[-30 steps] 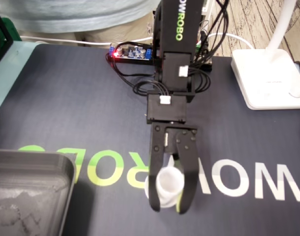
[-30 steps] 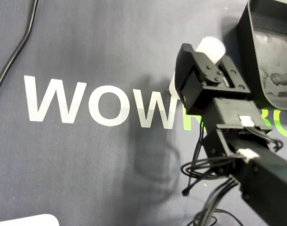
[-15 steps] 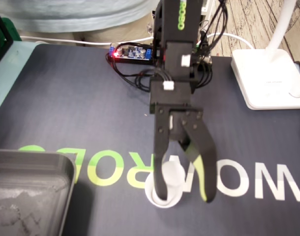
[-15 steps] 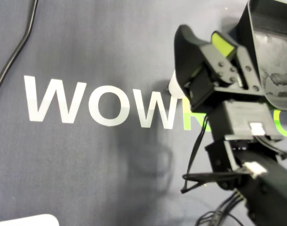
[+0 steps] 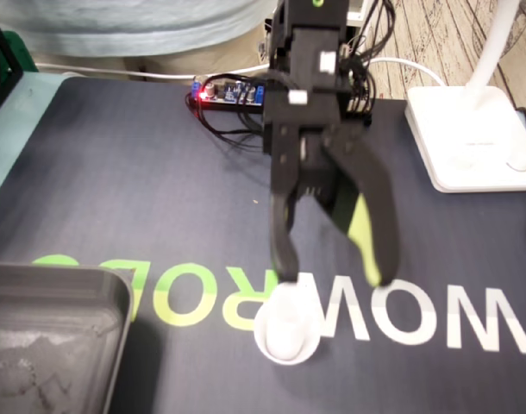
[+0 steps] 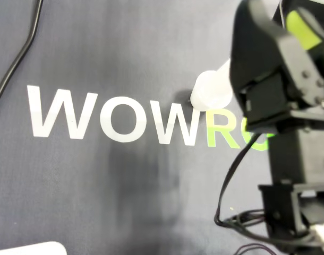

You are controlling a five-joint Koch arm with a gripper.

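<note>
1. Cup [image 5: 286, 332], white, upright on the dark mat [image 5: 116, 190], near centre; contents unclear.
2. Gripper [image 5: 332, 274] above it, jaws spread wide, gripping nothing.
3. Grey tray [image 5: 56, 285] at near left in the fixed view, well apart.

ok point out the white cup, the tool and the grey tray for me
white cup [image 5: 287, 333]: fixed view, on the middle of its body
tool [image 5: 332, 274]: fixed view, midway between its two spread fingertips
grey tray [image 5: 56, 278]: fixed view, on its top rim
</note>
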